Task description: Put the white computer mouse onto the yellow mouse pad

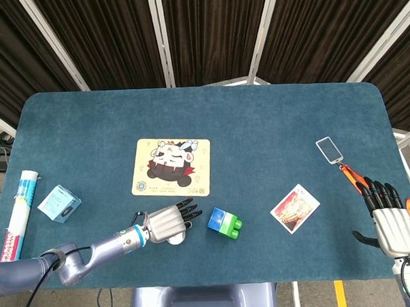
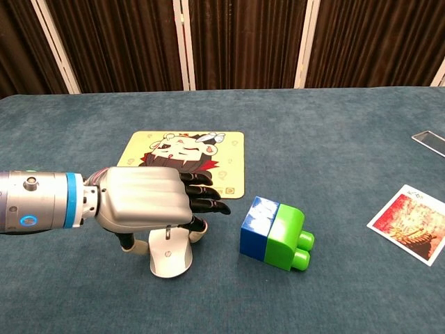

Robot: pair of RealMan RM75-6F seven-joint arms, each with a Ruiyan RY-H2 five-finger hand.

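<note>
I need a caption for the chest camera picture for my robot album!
The left hand covers the white computer mouse just short of the yellow mouse pad, beside a blue-green block.

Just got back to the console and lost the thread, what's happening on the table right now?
The left hand is down over the white computer mouse, fingers curled around it; whether the grip is firm cannot be told. The mouse sits on the blue table, just short of the yellow mouse pad, so the move is not yet done. A blue and green block lies close on the mouse's right. The right hand hovers over the table's edge, holding nothing.
</note>
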